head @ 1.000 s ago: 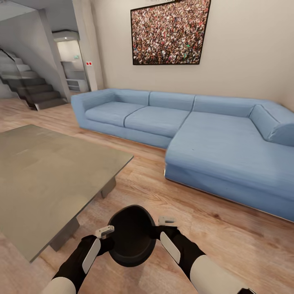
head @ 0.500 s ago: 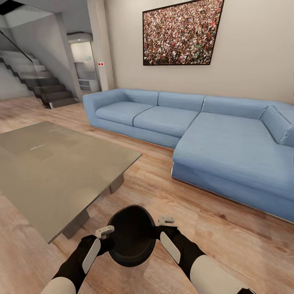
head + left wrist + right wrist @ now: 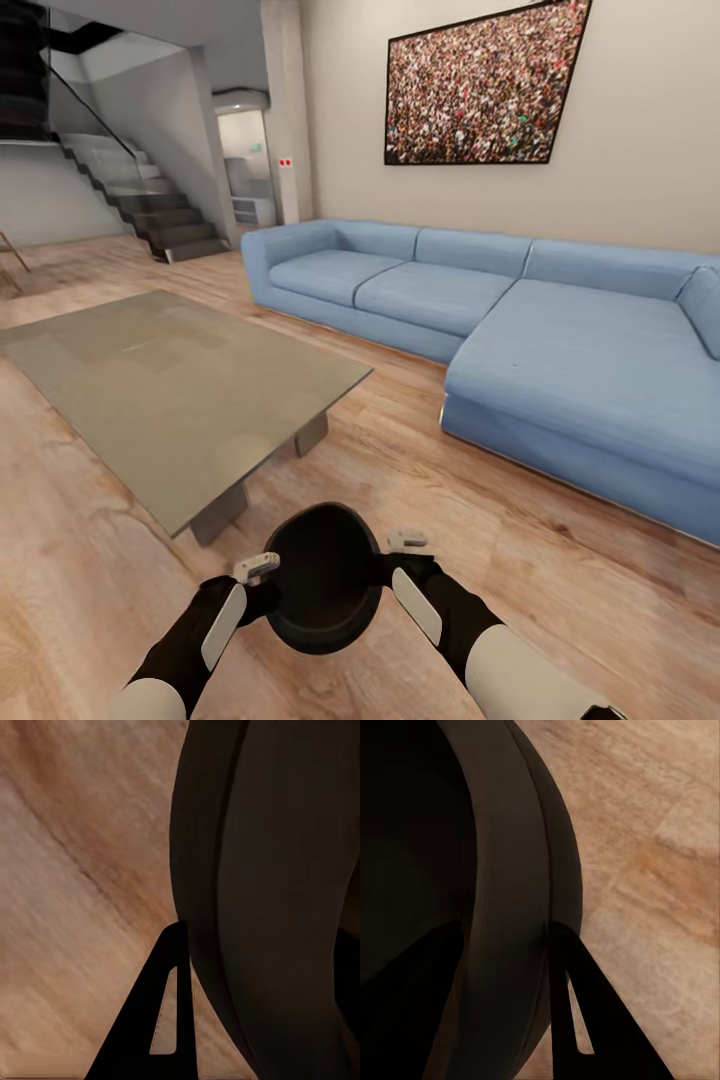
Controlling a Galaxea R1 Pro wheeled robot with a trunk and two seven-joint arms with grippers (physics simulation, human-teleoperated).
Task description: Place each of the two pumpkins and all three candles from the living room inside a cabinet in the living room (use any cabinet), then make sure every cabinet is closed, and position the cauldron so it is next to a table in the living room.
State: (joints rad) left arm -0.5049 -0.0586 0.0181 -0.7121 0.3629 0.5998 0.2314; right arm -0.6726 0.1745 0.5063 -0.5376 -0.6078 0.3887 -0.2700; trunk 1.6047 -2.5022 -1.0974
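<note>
The 2 claws, the left claw [image 3: 262,568] and the right claw [image 3: 408,545], pinch the black cauldron's [image 3: 322,578] rim, just beside the table [image 3: 170,390] corner.

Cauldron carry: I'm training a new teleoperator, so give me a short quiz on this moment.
1. True or false: the cauldron rests on the table.
2. Which holds the cauldron's rim? A) left pincer alone B) right pincer alone C) both
3. Fill in: right of the table stands a blue ____.

Key:
1. False. It is held between both arms above the wooden floor, short of the table's near corner.
2. C. In each wrist view the rim passes between that pincer's fingers.
3. Sofa.
</note>
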